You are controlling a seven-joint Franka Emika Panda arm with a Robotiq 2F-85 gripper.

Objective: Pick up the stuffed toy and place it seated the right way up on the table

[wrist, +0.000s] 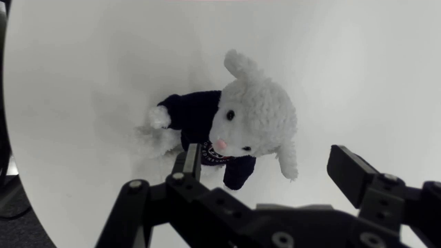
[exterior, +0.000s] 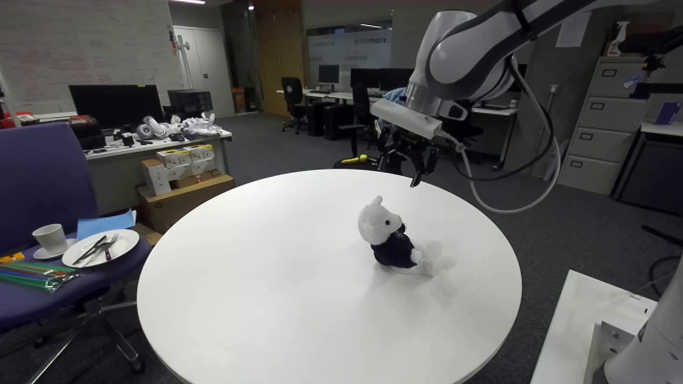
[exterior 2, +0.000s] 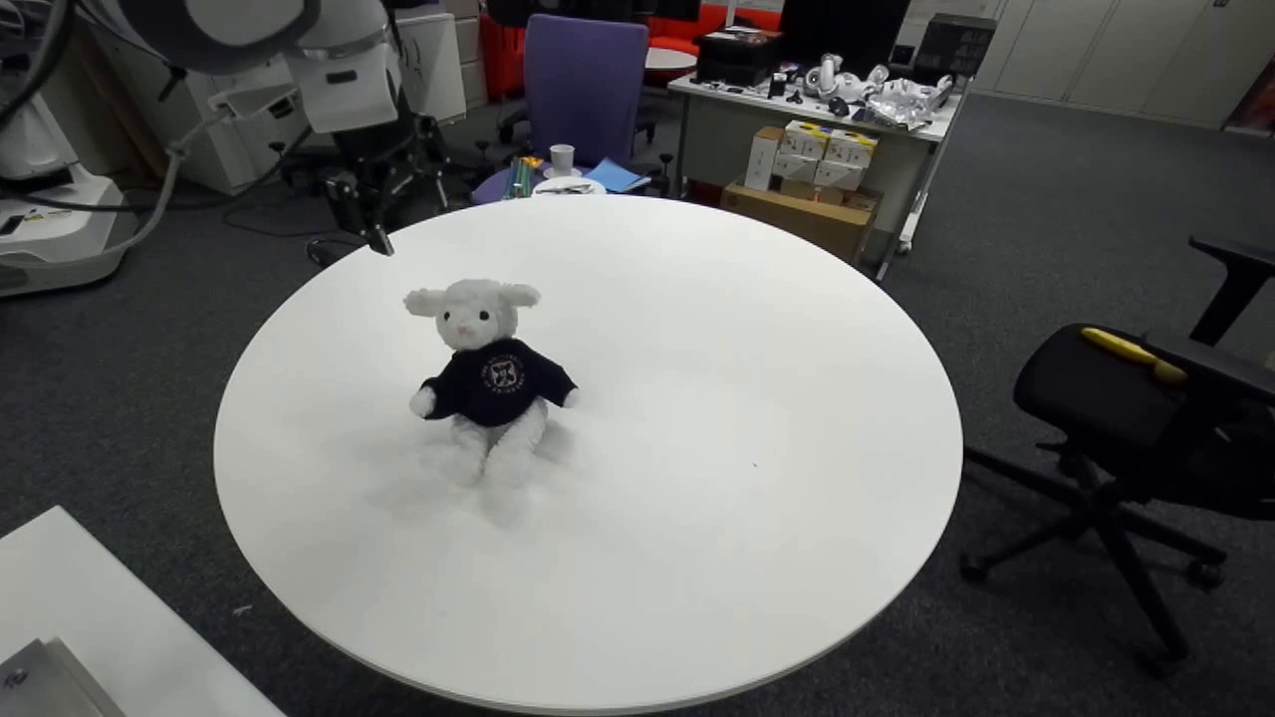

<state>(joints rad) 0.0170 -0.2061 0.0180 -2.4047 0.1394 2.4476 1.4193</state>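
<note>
Office room, round white desk [exterior: 240, 298] under the tool [wrist: 264, 151]; purple chair [exterior: 42, 170] well away from the tool carries plate [exterior: 126, 246] and cup [exterior: 50, 239], likely parked there so they don't get in this job's way. We see the stuffed toy [exterior 2: 493, 383] below the tool and off to one side, seated on the desk, head up, torso leaning back a bit. Legs go out in front, so we guess they prop it while the weight sits low on its rump; it seems to hold up by itself. Matches the goal pose, so we'd mark placing as done, with just a safe exit to go. Tool is released, fingers [wrist: 349, 174] spread wide, nothing held between them. In the wrist view one finger overlaps the toy's body, but in both exterior views we see a gap, so no contact. Spread probably leaves room to clear head and ears without a nudge. Arm [exterior: 475, 58] reaches in high, wrist bent over, tool aimed down at a slant, apart from the desk; our worry would be a low sideways swing tipping the toy, and exact height over it we can't tell
</note>
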